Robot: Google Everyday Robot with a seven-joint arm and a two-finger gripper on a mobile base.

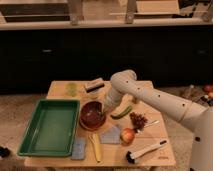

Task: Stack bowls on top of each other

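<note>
Beside the green tray point(49, 125) — dark reddish-brown bowl point(92, 114) nested in orange bowl point(88, 125), pincer point(108, 107) alongside.

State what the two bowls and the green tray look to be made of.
Dark reddish-brown bowl, sitting in the orange bowl: likely plastic, uniform color, faint sheen. Green tray: probably molded plastic, even color, raised rim. The tool is at the bowls' right edge.
</note>
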